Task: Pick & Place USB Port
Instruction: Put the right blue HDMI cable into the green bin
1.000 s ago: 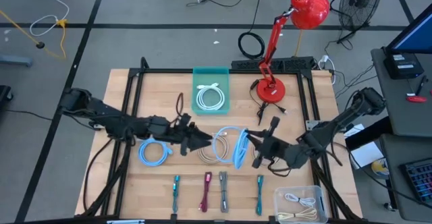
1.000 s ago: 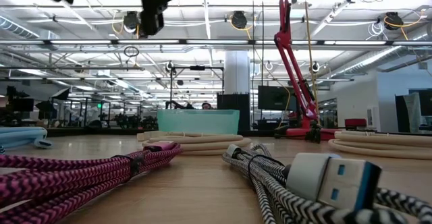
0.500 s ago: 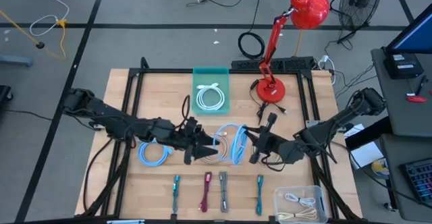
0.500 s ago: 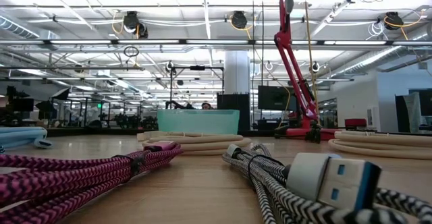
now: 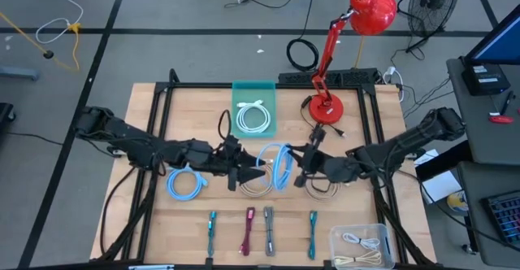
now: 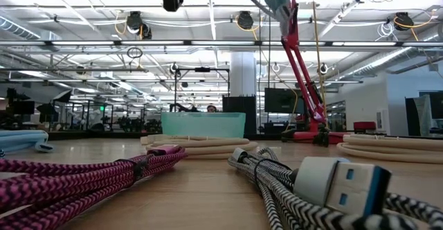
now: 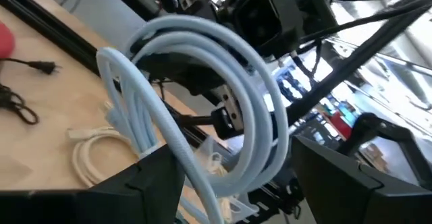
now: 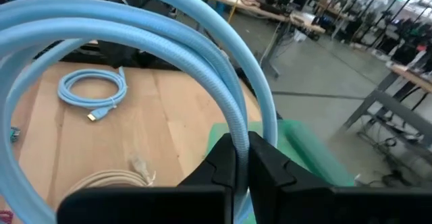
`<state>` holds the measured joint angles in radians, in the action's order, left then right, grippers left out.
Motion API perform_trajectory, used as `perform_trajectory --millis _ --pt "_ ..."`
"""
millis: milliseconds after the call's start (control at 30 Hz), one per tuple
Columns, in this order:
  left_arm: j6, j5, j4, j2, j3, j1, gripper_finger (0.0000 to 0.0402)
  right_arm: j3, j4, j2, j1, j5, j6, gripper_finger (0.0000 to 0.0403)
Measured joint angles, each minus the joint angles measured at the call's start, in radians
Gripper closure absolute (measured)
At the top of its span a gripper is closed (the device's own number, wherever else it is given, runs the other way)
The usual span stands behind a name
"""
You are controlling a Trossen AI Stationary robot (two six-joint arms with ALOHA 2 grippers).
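**Operator:** Holding that light-blue cable coil (image 5: 279, 169) off the table near the middle of the high view — what do I mind first?

**Coach:** Start at the left of the frame. Your left gripper (image 5: 250, 174) sits just left of the coil, its fingers (image 7: 145, 183) spread wide on either side of the loops in the left wrist view, touching nothing that I can see. You carry nothing with that arm, so keep it clear of the loops.

**Operator:** And the coil itself?

**Coach:** It hangs upright in the centre, above the cream cable coil (image 5: 258, 186) lying on the wood. Another light-blue coil (image 5: 187, 183) lies flat at centre left; don't confuse the two.

**Operator:** The right side?

**Coach:** Your right gripper (image 5: 302, 166) is just right of centre, fingers (image 8: 233, 158) pinched together on the coil's strands. That pinch looks thin, on only part of the bundle, so I judge the loops could swing or slip. Move slowly and keep the coil hanging straight down.

**Operator:** Where does it go?

**Coach:** The task doesn't say. The teal tray (image 5: 253, 88) at upper centre already holds a white cable (image 5: 253, 117); the clear bin (image 5: 361, 248) is at lower right. Whichever you pick, lower the coil until it rests inside before you let go, and steer clear of the red lamp (image 5: 327, 107) at upper right.
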<state>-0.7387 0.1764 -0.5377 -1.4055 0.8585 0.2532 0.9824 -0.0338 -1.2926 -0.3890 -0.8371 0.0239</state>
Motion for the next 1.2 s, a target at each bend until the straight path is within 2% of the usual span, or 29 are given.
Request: perform_trajectory --millis 400,500,667,933,1200 --pt "-0.022 0.007 -0.001 0.000 0.001 -0.059 0.0133 -0.009 -0.004 -0.017 0.059 0.065 -0.047 0.0394" --pt "-0.017 0.008 0.092 0.000 0.043 -0.060 0.0133 -0.009 0.005 -0.019 0.071 0.081 -0.059 0.0394" --pt "0.021 0.047 0.308 -0.042 0.184 -0.041 0.0133 -0.009 0.015 -0.019 0.082 0.081 -0.065 0.0394" --pt "0.037 0.053 0.505 -0.133 0.378 -0.028 0.0133 -0.009 0.031 -0.019 0.082 0.080 -0.089 0.0394" --pt "-0.072 0.061 0.733 -0.179 0.467 -0.053 0.0133 -0.009 0.039 -0.019 0.084 0.076 -0.091 0.0394"
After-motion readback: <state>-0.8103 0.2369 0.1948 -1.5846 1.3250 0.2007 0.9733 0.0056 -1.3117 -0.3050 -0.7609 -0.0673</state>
